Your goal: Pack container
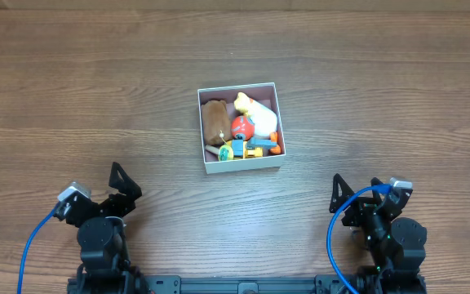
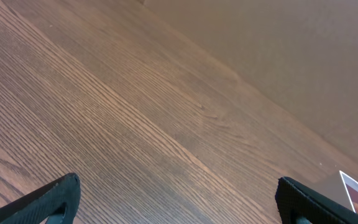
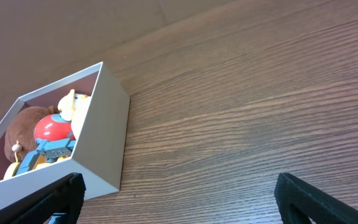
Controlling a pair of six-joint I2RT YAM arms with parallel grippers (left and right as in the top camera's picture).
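We see a table [image 1: 96, 98] of brown wood with a clear grain and a smooth, faintly satin finish. The container [image 3: 104, 140] has walls that look like thin matt white card. Inside it we make out a fuzzy brown cloth toy [image 1: 214, 120] and a glossy red plastic ball [image 1: 243, 126].
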